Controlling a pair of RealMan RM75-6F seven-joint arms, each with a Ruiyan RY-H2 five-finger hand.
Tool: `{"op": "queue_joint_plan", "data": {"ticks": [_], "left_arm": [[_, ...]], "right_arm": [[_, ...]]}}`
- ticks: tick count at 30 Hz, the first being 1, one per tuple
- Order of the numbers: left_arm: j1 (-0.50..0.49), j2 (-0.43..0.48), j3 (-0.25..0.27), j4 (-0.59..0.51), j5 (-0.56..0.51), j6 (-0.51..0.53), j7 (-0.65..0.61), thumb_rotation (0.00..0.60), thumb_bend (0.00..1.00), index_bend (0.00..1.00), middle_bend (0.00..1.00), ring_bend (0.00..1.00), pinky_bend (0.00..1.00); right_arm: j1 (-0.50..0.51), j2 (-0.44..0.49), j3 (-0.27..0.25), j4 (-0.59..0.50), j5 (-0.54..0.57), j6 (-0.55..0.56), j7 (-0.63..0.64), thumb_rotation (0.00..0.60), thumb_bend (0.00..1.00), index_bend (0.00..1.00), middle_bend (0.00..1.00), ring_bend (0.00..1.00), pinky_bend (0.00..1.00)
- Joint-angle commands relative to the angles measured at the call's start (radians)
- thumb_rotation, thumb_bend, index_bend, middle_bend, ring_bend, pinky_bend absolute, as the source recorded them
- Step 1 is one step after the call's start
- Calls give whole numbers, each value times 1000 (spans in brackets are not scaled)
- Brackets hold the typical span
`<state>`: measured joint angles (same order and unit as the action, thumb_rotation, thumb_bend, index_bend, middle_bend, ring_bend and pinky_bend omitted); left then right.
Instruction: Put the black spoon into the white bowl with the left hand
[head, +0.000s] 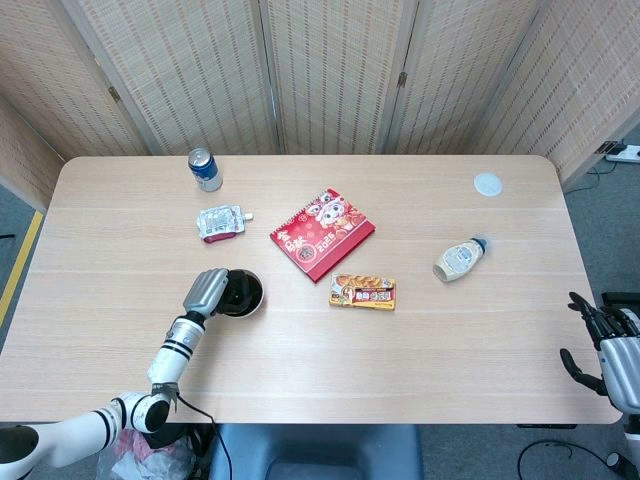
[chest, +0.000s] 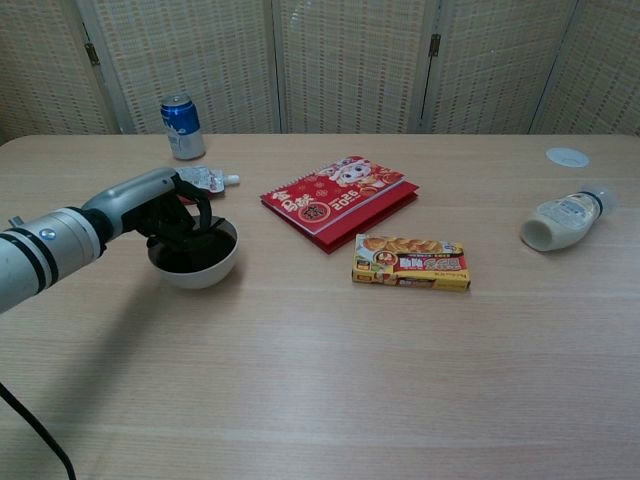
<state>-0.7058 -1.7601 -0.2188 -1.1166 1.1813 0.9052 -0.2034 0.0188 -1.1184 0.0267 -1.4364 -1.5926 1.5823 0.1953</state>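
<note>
Spanning a pale wooden table (head: 300, 340), woven folding screens (head: 330, 70) behind

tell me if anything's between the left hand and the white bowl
Nothing visible is. The left hand is right at the white bowl, its dark fingers reaching down inside it. The black spoon cannot be told apart from the dark interior.

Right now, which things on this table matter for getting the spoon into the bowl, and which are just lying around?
Part of the job:
white bowl, dark inside
left hand, fingers down in the bowl
black spoon: cannot be made out against the dark interior

Just lying about:
blue can
pouch
red booklet
yellow snack box
white bottle on its side
white lid
right hand, off the table edge
</note>
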Motion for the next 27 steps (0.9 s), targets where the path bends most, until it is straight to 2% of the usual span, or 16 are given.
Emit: {"op": "queue_joint_plan", "data": {"ticks": [1,16,27], "left_arm": [[-8,-15,-1,7,4,-5,9,600,425,668,975,966,808],[-42,-62,-41,112,-31,-28,70,600,425,669,975,966,787],[4,-7,-21,37,-28,-5,85,600,425,668,975,966,787]], "right_arm": [[-2,0,0,1,1,2,2,600,293,74,245,326,217],[-10,1,1,7,4,10,12,600,292,74,245,326,217],[-2,-6,2,17,-3,2,18,600,292,74,245,326,217]]}}
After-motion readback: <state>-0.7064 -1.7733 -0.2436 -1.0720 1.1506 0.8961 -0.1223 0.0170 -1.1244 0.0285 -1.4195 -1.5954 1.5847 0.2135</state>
